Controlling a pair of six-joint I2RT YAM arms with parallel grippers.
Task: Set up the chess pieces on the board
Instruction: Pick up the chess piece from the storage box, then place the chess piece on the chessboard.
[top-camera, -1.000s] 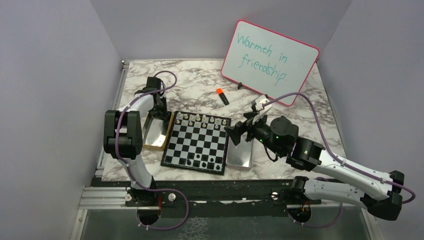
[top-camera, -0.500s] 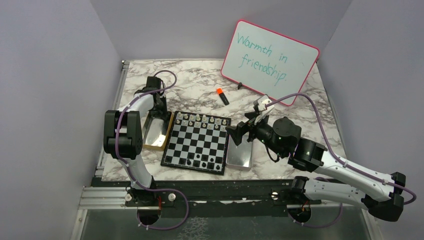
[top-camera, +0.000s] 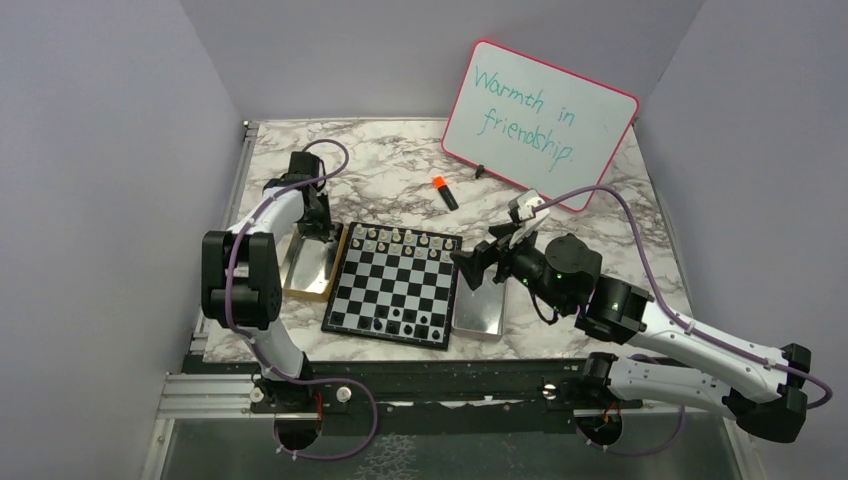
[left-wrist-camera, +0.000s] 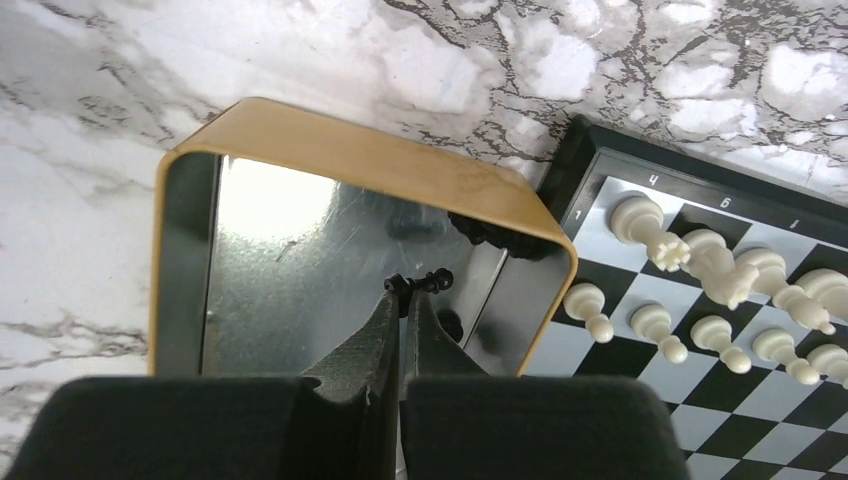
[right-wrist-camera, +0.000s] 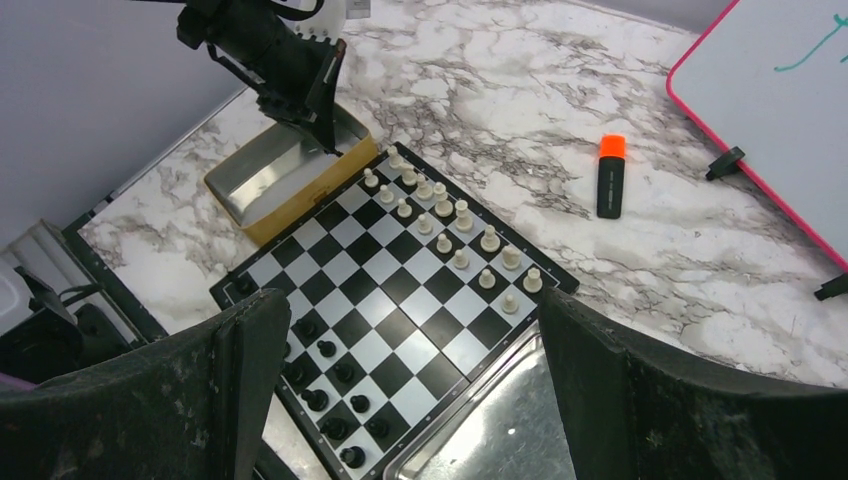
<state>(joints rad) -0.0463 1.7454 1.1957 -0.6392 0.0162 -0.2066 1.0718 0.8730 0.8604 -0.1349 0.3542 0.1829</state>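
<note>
The board (top-camera: 395, 285) lies mid-table, with white chess pieces (right-wrist-camera: 450, 225) along its two far rows and black chess pieces (right-wrist-camera: 330, 380) scattered over its near rows. My left gripper (left-wrist-camera: 402, 296) hangs over the gold tray (left-wrist-camera: 380, 160), shut on a small black pawn (left-wrist-camera: 420, 284) pinched at its fingertips. Another black piece (left-wrist-camera: 485, 232) lies inside the tray against its far right wall. My right gripper (right-wrist-camera: 412, 330) stands wide open above the board's right edge and the silver tray (right-wrist-camera: 500, 430), with nothing between its fingers.
An orange-capped marker (top-camera: 444, 193) lies behind the board. A pink-framed whiteboard (top-camera: 535, 125) leans at the back right. The gold tray (top-camera: 312, 265) touches the board's left side, and the silver tray (top-camera: 480, 312) its right side. Grey walls close in on both sides.
My left gripper has shut on the black pawn in the gold tray, and the left arm has shifted slightly. The right arm edged a little to the right, jaws still wide.
</note>
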